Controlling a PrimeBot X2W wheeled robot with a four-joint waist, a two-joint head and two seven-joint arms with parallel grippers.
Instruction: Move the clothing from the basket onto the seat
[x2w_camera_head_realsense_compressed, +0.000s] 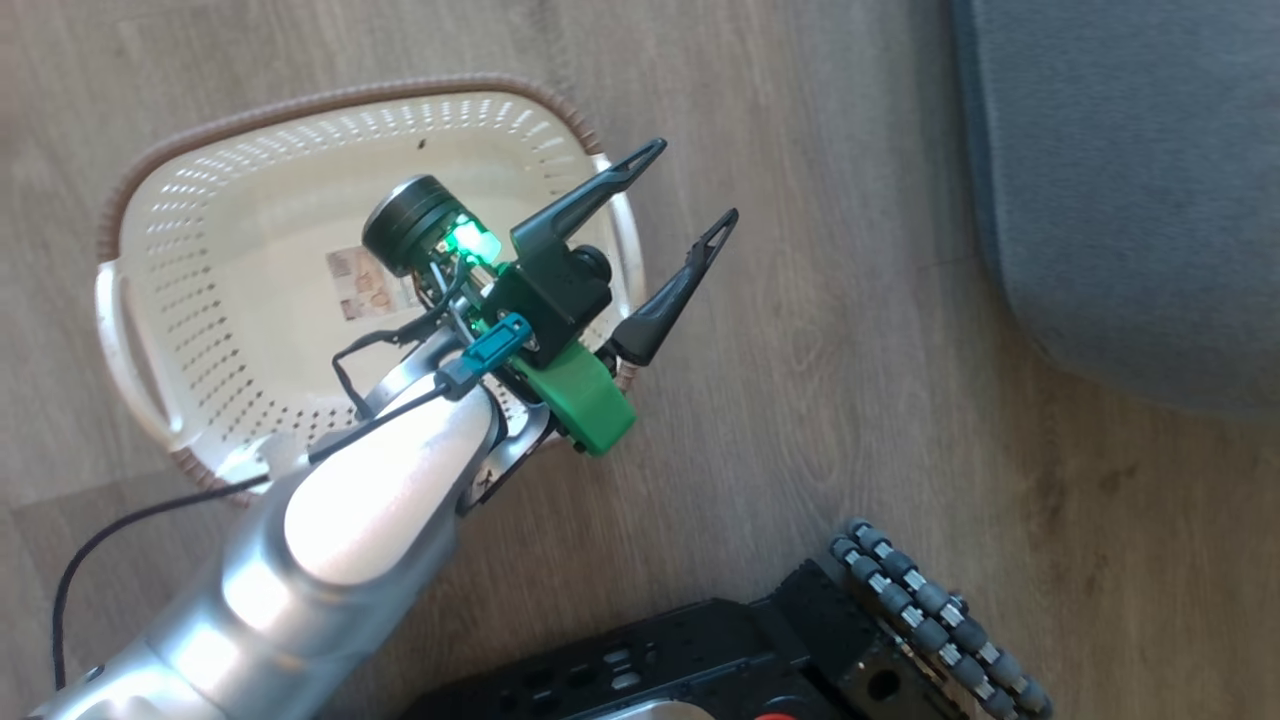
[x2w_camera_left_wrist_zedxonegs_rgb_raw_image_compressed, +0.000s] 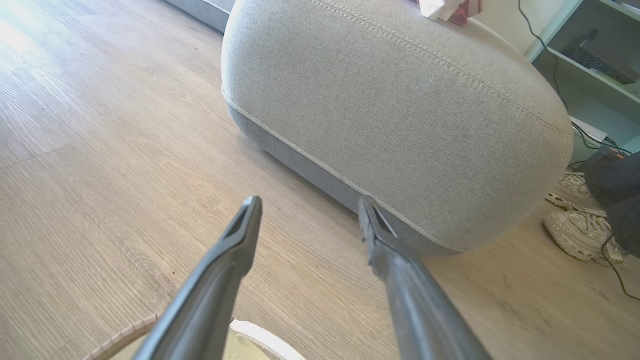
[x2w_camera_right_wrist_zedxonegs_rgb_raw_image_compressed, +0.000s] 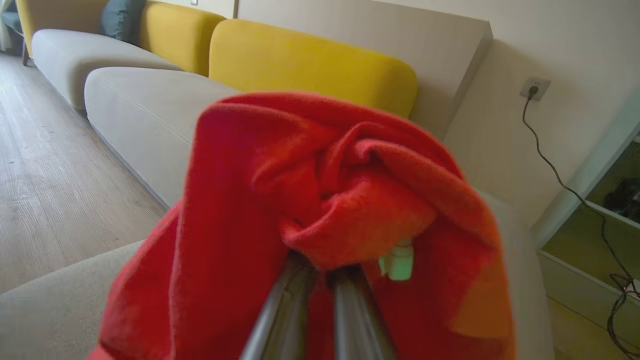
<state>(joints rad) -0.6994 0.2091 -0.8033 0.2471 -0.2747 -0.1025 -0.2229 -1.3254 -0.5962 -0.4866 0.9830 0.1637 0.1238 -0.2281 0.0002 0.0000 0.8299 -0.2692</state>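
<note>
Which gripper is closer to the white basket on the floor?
Left. The left gripper hangs open right over the rim of the basket; the right gripper is away at the grey seat, shut on red clothing.

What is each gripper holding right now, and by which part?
The right gripper is shut on the red clothing, pinching a bunched fold. The left gripper is open and holds nothing.

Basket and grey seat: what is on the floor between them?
Just bare wooden floor, in the head view, between the cream perforated plastic basket and the grey fabric seat. The open left gripper hangs above it.
</note>
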